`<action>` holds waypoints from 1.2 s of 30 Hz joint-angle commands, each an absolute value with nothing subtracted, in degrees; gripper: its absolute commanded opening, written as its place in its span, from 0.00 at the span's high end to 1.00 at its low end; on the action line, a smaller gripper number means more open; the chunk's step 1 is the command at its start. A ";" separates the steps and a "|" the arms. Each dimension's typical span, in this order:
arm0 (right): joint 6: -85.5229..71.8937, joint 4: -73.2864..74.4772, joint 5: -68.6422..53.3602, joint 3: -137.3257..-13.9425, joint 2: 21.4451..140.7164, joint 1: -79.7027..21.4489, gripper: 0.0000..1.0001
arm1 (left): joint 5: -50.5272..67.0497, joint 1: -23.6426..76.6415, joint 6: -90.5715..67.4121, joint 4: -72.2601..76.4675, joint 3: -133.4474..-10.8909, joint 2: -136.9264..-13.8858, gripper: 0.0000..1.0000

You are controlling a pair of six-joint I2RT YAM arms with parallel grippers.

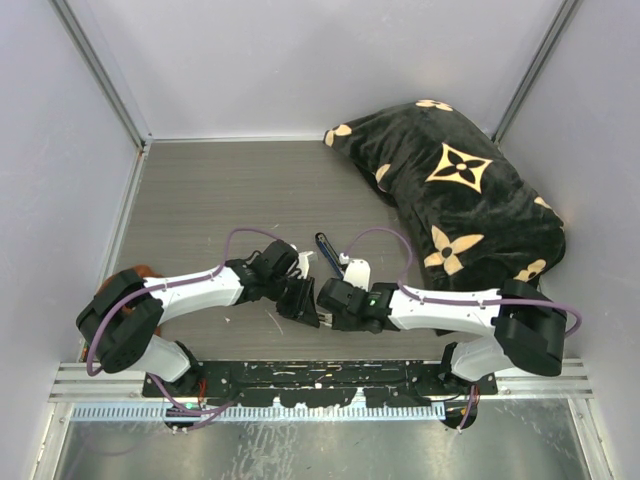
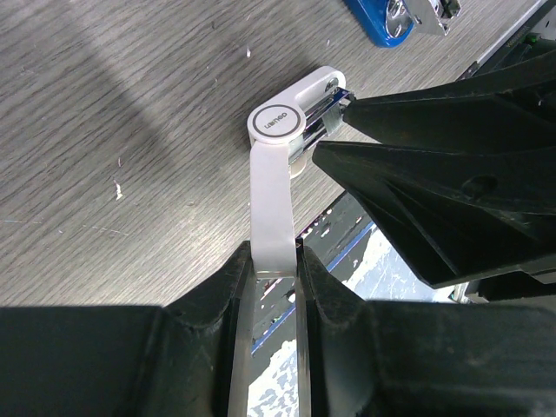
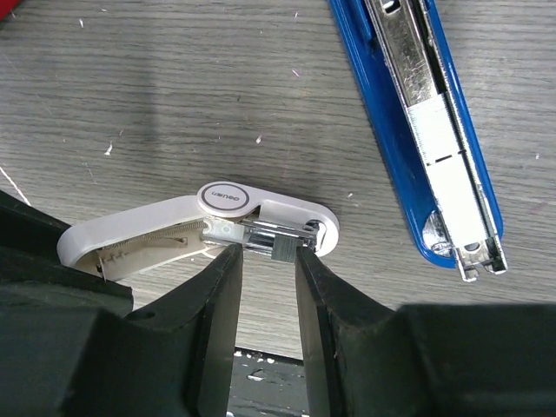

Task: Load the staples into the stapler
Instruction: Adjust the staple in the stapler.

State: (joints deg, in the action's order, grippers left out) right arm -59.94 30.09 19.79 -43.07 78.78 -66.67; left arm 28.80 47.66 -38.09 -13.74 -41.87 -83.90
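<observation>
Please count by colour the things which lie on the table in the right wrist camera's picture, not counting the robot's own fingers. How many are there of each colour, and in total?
Blue: 1, the stapler
White: 1, the opened mini stapler
Silver: 1, the staples
Red: 1, an object of which only a corner shows
Total: 4

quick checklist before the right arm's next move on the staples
1. left gripper clamped on white mini stapler: ok
2. right gripper jaws either side of staples: ok
3. staples firmly pinched: not yet
4. stapler lying open, metal channel facing up: ok
5. channel free to take staples: cannot tell
</observation>
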 commanded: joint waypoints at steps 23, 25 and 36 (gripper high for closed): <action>-58.92 26.56 19.13 -46.80 81.32 -66.53 0.64 | 29.97 47.77 -37.63 -12.39 -43.51 -83.10 0.91; -58.93 28.03 19.94 -47.17 80.94 -66.53 0.64 | 29.93 47.75 -37.62 -12.37 -43.52 -83.14 0.91; -60.76 31.90 22.39 -47.52 79.97 -66.53 0.66 | 29.88 47.98 -37.78 -12.31 -43.42 -83.06 0.91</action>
